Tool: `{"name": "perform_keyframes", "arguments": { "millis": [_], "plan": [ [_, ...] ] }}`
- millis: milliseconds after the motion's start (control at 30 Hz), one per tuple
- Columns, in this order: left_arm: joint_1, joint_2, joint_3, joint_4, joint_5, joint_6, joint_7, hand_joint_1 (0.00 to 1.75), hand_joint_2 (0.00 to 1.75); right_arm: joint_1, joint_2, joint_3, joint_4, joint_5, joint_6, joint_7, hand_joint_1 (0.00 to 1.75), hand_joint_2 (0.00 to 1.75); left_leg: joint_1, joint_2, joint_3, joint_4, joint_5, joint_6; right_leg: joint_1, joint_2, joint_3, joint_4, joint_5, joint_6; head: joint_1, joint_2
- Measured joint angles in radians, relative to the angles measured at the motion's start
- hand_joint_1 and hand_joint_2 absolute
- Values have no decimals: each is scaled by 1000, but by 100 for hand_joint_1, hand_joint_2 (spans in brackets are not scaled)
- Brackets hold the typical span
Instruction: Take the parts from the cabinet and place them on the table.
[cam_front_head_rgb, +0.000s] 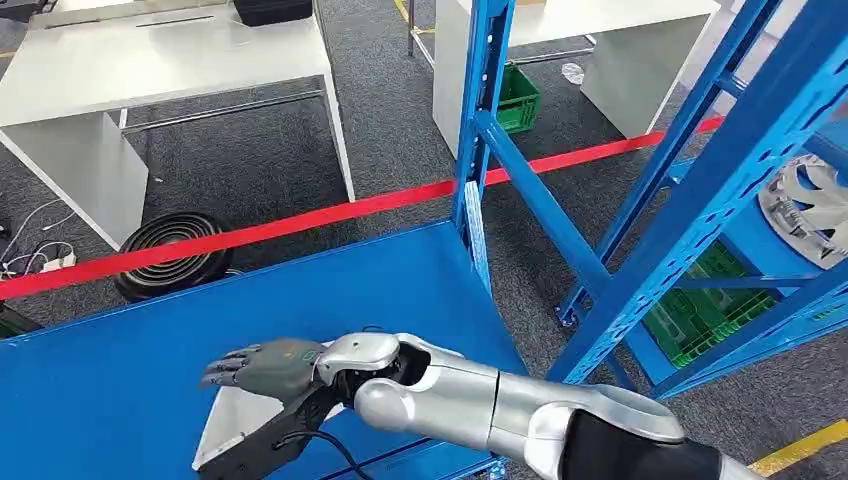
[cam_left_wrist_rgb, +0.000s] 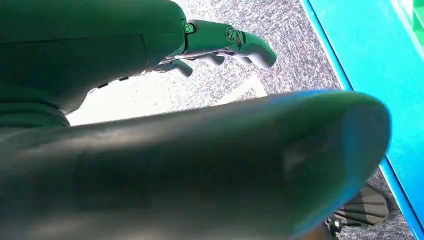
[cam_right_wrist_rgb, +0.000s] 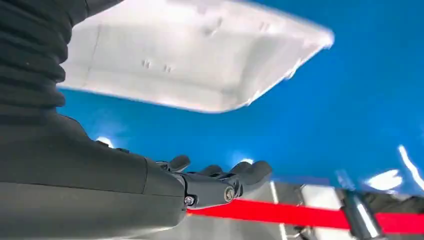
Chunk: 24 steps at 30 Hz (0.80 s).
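Note:
A flat white part (cam_front_head_rgb: 232, 428) lies on the blue table (cam_front_head_rgb: 130, 370) near its front edge. My right arm reaches in from the lower right, and my right hand (cam_front_head_rgb: 262, 366) hovers just over the part with its fingers stretched out and nothing in them. The right wrist view shows the same white part (cam_right_wrist_rgb: 190, 60) apart from the straight fingers (cam_right_wrist_rgb: 220, 183). On the blue cabinet (cam_front_head_rgb: 720, 180) at the right, a white finned round part (cam_front_head_rgb: 808, 208) sits on a shelf. My left hand (cam_left_wrist_rgb: 125, 45) hangs over grey carpet, fingers (cam_left_wrist_rgb: 235, 42) loosely extended and holding nothing.
A red tape line (cam_front_head_rgb: 330, 212) crosses the carpet behind the blue table. White desks (cam_front_head_rgb: 150, 60) stand at the back, with a black coiled hose (cam_front_head_rgb: 175, 250) on the floor. Green crates (cam_front_head_rgb: 700, 305) sit low in the cabinet and by the far desk (cam_front_head_rgb: 518, 98).

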Motion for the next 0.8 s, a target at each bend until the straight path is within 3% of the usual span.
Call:
{"name": "perform_keyframes", "arguments": {
  "millis": [533,800],
  "plan": [
    [-1,0,1,0,0,-3,0,0,0,10,-11,57,-30,-33,9,24,0,175,0,0,0,0,0,0,0,0,0,0,0,0,0,0],
    [-1,0,2,0,-3,0,14,0,0,7,14,75,173,34,-98,20,0,175,0,-1,0,0,0,0,0,-1,1,1,0,0,0,0]
  ]
}}
